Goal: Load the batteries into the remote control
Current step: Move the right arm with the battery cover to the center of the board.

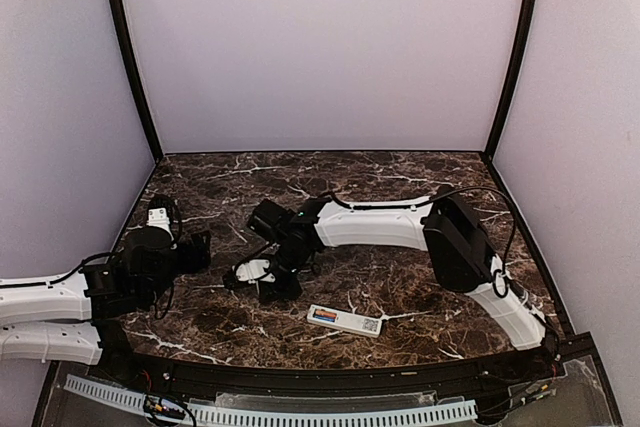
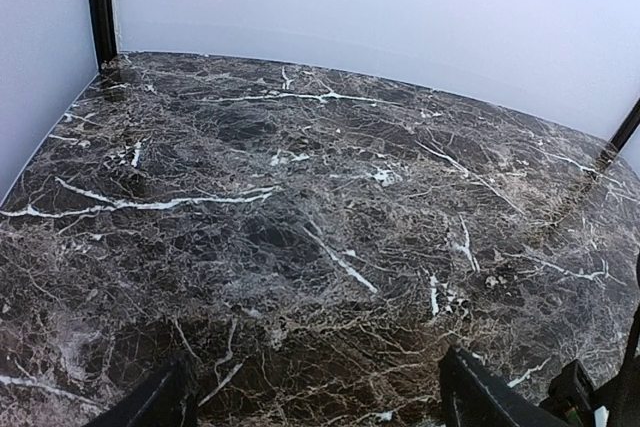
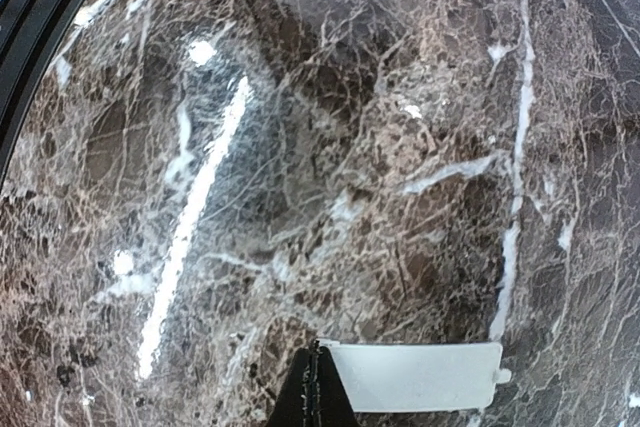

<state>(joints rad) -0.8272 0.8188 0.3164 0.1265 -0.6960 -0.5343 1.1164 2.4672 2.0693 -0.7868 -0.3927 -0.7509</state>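
remote (image 1: 344, 320) lies label-up nr the front edge; my right gripper (image 3: 316, 377) is pinched tight on the white cover (image 3: 420, 375); left gripper (image 2: 310, 402) gapes, holding nothing; next i'd fit cover on the remote, batteries in view in its open compartment.

**Where everything sits on our table**

We see the remote control (image 1: 344, 320) lying flat near the front edge of the table (image 1: 400, 177), between the two arms' bases and just right of centre. Behind it and to its left, the right gripper (image 1: 262, 279) reaches across to mid-table, with a flat cover piece (image 3: 415, 375) between its closed fingers. The left gripper (image 1: 197, 250) sits near the table's left edge, well apart from the remote control.
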